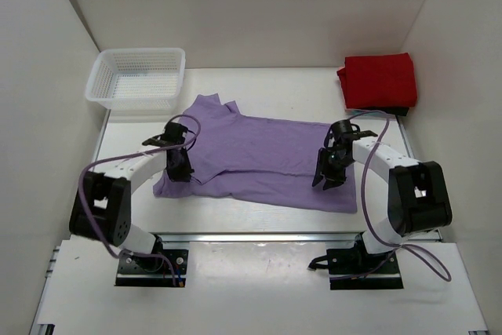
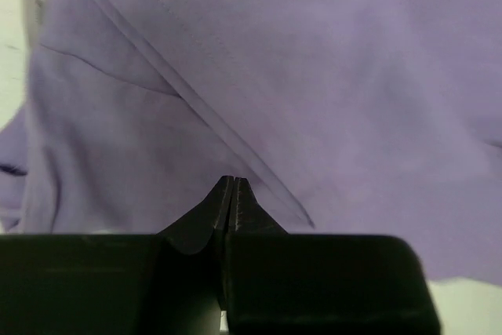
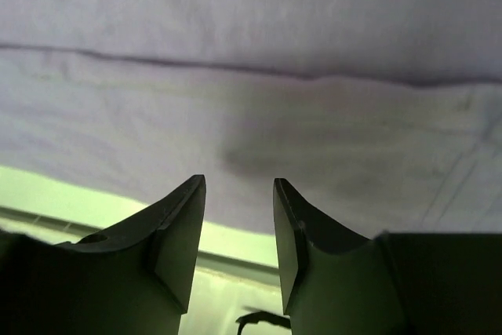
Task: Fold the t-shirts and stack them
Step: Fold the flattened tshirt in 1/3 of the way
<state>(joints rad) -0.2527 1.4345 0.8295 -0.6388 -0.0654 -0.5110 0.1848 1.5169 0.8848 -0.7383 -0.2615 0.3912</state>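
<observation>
The lavender t-shirt (image 1: 259, 158) lies spread, partly folded, across the middle of the table. The red t-shirt (image 1: 378, 80) sits folded at the far right corner. My left gripper (image 1: 179, 169) is shut, its tips resting low over the shirt's left part by a sleeve seam; in the left wrist view the gripper (image 2: 233, 180) shows no cloth between its jaws, and lavender cloth (image 2: 314, 76) fills the frame. My right gripper (image 1: 325, 182) is open and empty over the shirt's near right part; the right wrist view shows the gripper (image 3: 239, 186) just above the cloth (image 3: 235, 76) near its hem.
A white mesh basket (image 1: 94, 88) stands at the far left corner. White walls close in the left, back and right sides. The table's near edge with a metal rail (image 1: 259, 237) runs just below the shirt.
</observation>
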